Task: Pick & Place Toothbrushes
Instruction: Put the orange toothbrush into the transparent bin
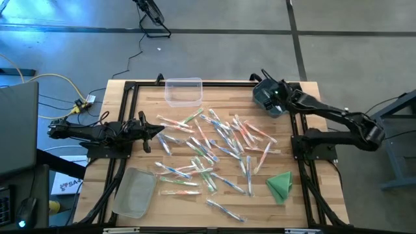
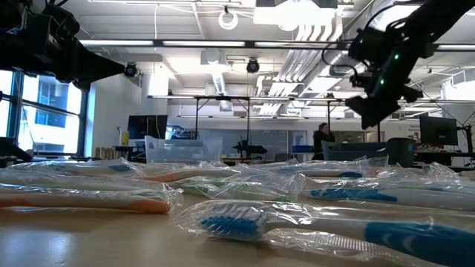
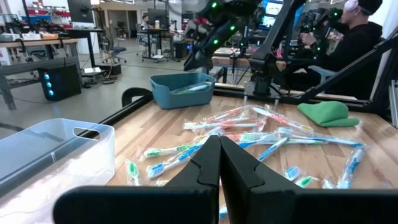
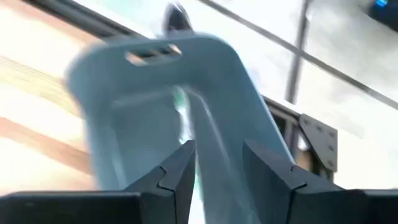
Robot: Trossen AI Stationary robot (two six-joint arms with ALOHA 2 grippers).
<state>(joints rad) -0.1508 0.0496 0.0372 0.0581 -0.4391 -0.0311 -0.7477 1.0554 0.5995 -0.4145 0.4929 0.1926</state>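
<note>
The right gripper [image 1: 265, 95] hangs over the blue bin [image 1: 271, 104] at the far right corner of the bench [image 1: 325, 188], its fingers [image 4: 180, 171] parted around nothing, a toothbrush lying in the bin beneath them. The left gripper [image 1: 160, 130] waits at the left edge, fingers [image 3: 208, 165] pressed together and empty. The toothbrushes [image 1: 218, 146] lie scattered across the middle. A clear bin [image 1: 184, 91] sits at the far edge, another [image 1: 135, 192] near left, a green cloth [image 1: 281, 185] near right.
</note>
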